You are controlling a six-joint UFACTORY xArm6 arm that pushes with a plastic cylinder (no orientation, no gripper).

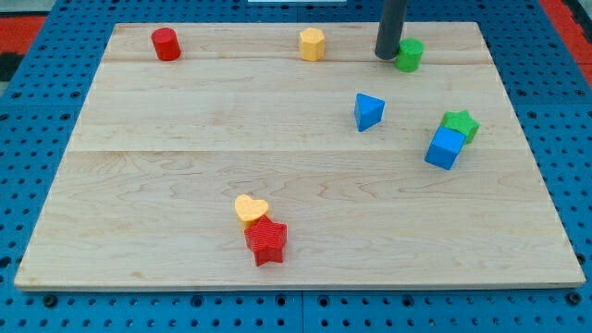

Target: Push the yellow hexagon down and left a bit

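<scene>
The yellow hexagon (pixel 313 43) stands near the view's top edge of the wooden board (pixel 185 185), a little right of centre. My tip (pixel 386 55) is down on the board to the hexagon's right, about a block and a half's width away. It sits right beside the left side of a green cylinder (pixel 409 55).
A red cylinder (pixel 166 44) is at the top left. A blue triangular block (pixel 368 111) sits right of centre. A green star (pixel 460 124) touches a blue cube (pixel 445 148) at the right. A yellow heart (pixel 251 211) touches a red star (pixel 267 240) near the bottom.
</scene>
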